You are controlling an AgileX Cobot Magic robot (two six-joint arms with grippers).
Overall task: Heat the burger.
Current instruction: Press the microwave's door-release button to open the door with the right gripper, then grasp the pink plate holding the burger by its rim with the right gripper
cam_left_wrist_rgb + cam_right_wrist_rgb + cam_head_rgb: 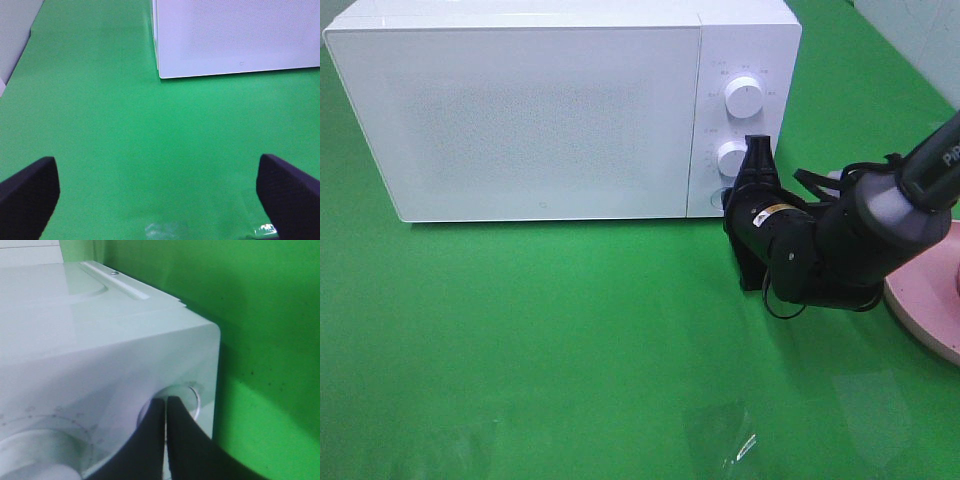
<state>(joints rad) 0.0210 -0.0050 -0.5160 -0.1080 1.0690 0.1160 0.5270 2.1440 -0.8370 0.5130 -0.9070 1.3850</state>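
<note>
I hold the right end effector clenched, tips at the round button on the white box-shaped microwave oven. The left end effector hangs released above the green worktop. I cannot see the burger in any view.

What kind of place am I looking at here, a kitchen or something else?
Likely a robot test bench, not a real kitchen: a white microwave stands on a plain green tabletop, a black robot arm reaches its control panel, and a pink plate lies nearby.

The right hand (closed tight) sits at the microwave's round button.
</note>
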